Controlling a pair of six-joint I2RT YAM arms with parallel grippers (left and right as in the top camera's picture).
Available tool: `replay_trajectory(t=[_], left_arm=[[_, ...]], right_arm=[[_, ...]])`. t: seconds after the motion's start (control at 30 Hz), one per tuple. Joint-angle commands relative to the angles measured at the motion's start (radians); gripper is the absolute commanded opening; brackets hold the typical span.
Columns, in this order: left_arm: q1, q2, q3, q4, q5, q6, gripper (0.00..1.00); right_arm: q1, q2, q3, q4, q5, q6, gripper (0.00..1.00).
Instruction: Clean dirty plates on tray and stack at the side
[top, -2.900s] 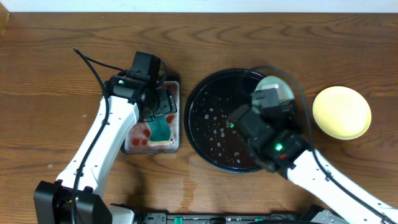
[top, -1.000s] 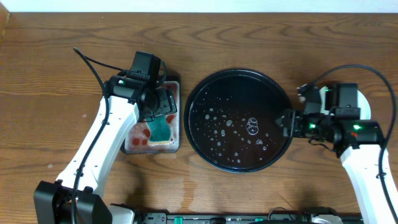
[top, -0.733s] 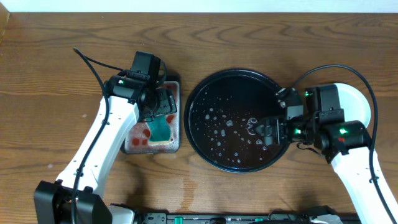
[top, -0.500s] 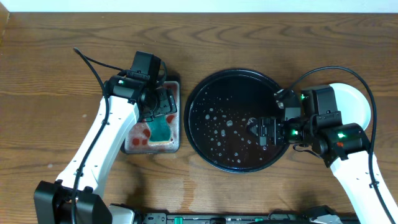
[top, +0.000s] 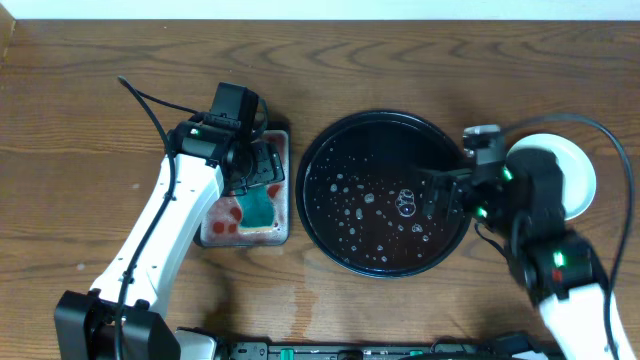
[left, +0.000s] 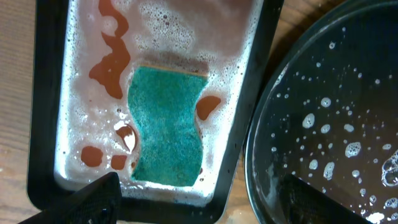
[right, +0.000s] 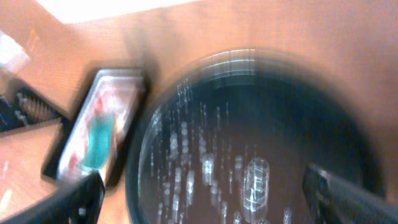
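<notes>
Right gripper is spread wide with nothing in it, now at the round tray's right rim. Half a second ago it sat further in over the suds. The pale plate, in the tray earlier, now lies just right of it. Left gripper is unchanged, spread above the sponge in the rectangular tray.

A green sponge, pinched at its waist, lies flat in a small rectangular black tray of cloudy, soapy water. White foam banks along the tray walls beyond the sponge's far end, where a tan edge of its underside shows. In the left wrist view, reddish patches float to the sponge's left, and one more touches its right side at the waist. A dark, grained wooden table spreads beneath sponge and tray.
</notes>
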Motion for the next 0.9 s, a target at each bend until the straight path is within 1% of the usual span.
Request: replay_trajectory(t=[0.0,0.1,0.17,0.33,0.47,0.5,0.63,0.73,0.8,0.87], left_arm=[[0.005,-0.002,0.010,-0.002,0.002,0.002,0.82],[0.005,-0.002,0.010,-0.002,0.002,0.002,0.82],[0.005,-0.002,0.010,-0.002,0.002,0.002,0.82],[0.005,-0.002,0.010,-0.002,0.002,0.002,0.82],[0.005,-0.002,0.010,-0.002,0.002,0.002,0.82],[0.005,-0.002,0.010,-0.002,0.002,0.002,0.82],[0.005,-0.002,0.010,-0.002,0.002,0.002,0.82],[0.005,-0.002,0.010,-0.002,0.003,0.002,0.82],[0.005,-0.002,0.010,-0.002,0.002,0.002,0.82],[0.005,-0.002,0.010,-0.002,0.003,0.002,0.82]], right_arm=[[0.008,-0.206,-0.215,0.216,0.077,-0.022,0.99],[-0.003,-0.391,-0.407,0.377,0.109,-0.025,0.99],[-0.023,-0.513,-0.507,0.419,0.130,-0.025,0.99],[-0.089,-0.756,-0.675,0.417,0.154,-0.025,0.99],[-0.122,-0.882,-0.760,0.417,0.192,-0.025,0.99],[-0.124,-0.909,-0.776,0.418,0.192,-0.026,0.99],[-0.124,-0.914,-0.775,0.396,0.262,-0.025,0.99],[-0.123,-0.913,-0.776,0.393,0.342,-0.026,0.99],[-0.123,-0.913,-0.775,0.362,0.417,-0.025,0.99],[-0.123,-0.913,-0.775,0.350,0.423,-0.025,0.99]])
